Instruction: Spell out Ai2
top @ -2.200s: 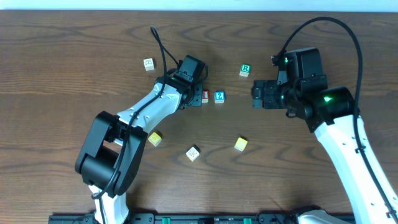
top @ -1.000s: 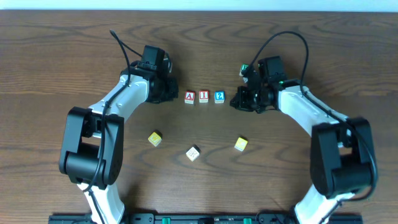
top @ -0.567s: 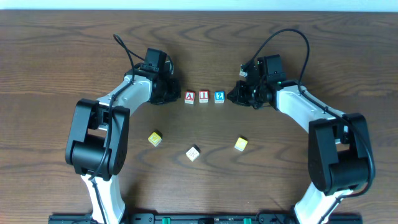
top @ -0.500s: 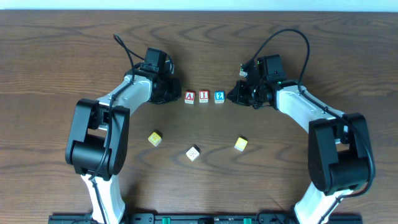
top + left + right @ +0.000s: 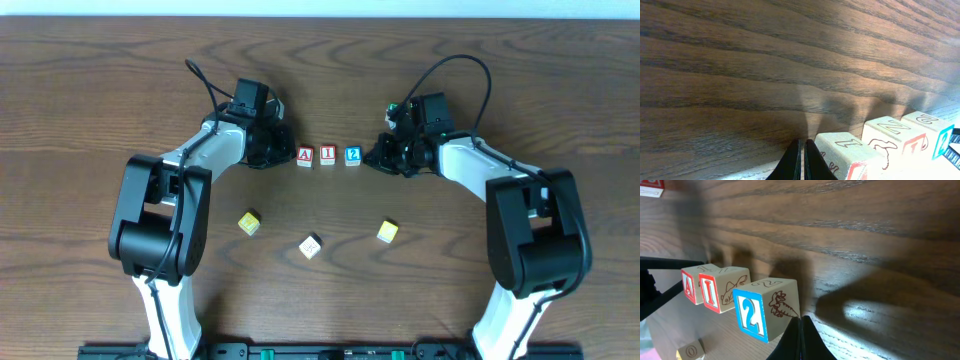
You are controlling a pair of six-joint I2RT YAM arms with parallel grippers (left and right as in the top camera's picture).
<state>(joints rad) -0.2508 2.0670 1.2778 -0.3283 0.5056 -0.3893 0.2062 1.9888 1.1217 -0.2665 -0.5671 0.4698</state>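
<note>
Three cubes stand in a row at mid-table: red "A" [image 5: 305, 155], red "I" [image 5: 328, 155], blue "2" [image 5: 352, 155]. My left gripper [image 5: 289, 156] is shut and empty, its tip low at the table right beside the A cube's left side. In the left wrist view the shut tips [image 5: 803, 142] sit next to the A cube [image 5: 842, 152], with the I cube [image 5: 890, 137] and the 2 cube [image 5: 932, 131] behind it. My right gripper [image 5: 368, 159] is shut and empty. Its tip [image 5: 801, 319] is at the 2 cube's [image 5: 765, 311] right lower edge; I [image 5: 722, 287] and A [image 5: 690, 282] follow.
Two yellow cubes [image 5: 248, 222] [image 5: 387, 231] and a pale cube [image 5: 311, 245] lie nearer the front. A green-marked cube [image 5: 393, 108] peeks out behind the right wrist. Both arms reach in low from the sides, flanking the row.
The left gripper has drawn back off the row, leaving A, I and 2 standing. Both shut grippers then came in low toward the ends of the row. The cubes have stayed put.
</note>
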